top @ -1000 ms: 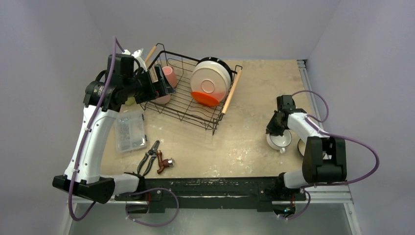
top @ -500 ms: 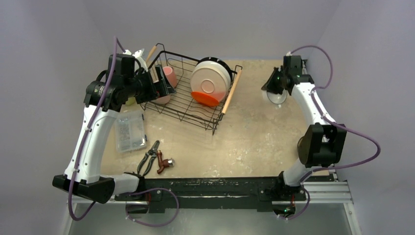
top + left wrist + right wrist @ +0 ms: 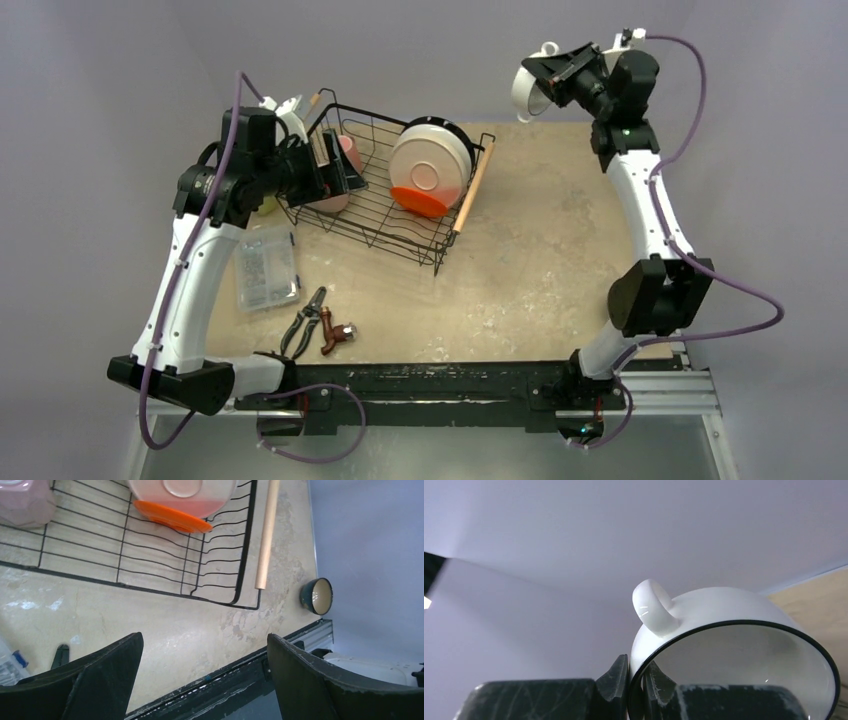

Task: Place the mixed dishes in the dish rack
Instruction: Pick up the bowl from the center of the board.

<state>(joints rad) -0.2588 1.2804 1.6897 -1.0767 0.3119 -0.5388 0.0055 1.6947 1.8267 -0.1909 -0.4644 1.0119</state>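
My right gripper (image 3: 553, 77) is raised high over the table's back right, shut on the rim of a white black-rimmed mug (image 3: 528, 90). In the right wrist view its fingers (image 3: 620, 672) pinch the tilted mug (image 3: 724, 625) wall, handle up. The black wire dish rack (image 3: 372, 222) holds a cream plate (image 3: 430, 158), a red plate (image 3: 420, 203) and a pink mug (image 3: 348, 155). My left gripper (image 3: 335, 172) hovers over the rack's left end, open and empty (image 3: 204, 637). A small dark bowl (image 3: 316, 595) sits near the table's right edge.
A clear plastic box (image 3: 266, 266) of small parts lies left of the rack, with pliers (image 3: 305, 320) and a reddish-brown tap (image 3: 338, 335) in front of it. The rack's wooden handle (image 3: 265, 535) runs along its right side. Walls close in behind and at both sides.
My right arm has lifted the white mug off the table at the right and swung it up and back, high above the far edge. The left arm has barely moved.
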